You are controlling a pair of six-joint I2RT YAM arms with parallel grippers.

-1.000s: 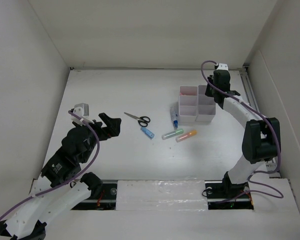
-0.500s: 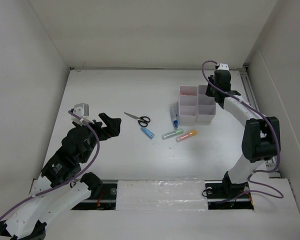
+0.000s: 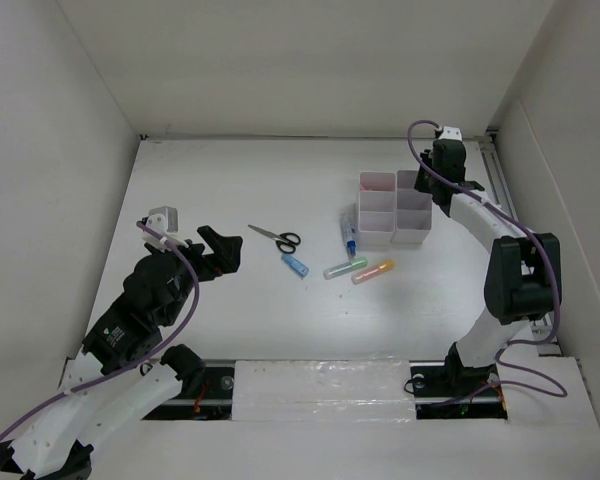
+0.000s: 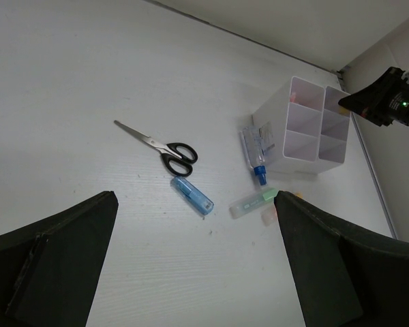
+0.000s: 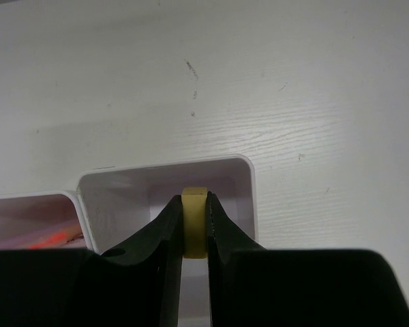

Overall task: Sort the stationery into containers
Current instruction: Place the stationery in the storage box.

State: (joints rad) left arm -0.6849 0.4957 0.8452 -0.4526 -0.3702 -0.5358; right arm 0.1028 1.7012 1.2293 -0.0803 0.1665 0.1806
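A small yellow piece is pinched in the narrowly parted fingers of the right gripper, lying lengthwise along them. It hangs over the far right compartment of the organiser, toward the table's far right corner. Scissors, a blue tube and a green marker lie scattered to its left. The left gripper gapes wide near the left edge, holding nothing.

The organiser is smooth glossy plastic, the scissors have shiny metal blades, the table is matt

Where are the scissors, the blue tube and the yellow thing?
scissors [image 4: 165,148], left wrist view, the joint beside the black handles
blue tube [image 4: 191,195], left wrist view, its middle
yellow thing [image 5: 193,221], right wrist view, its middle
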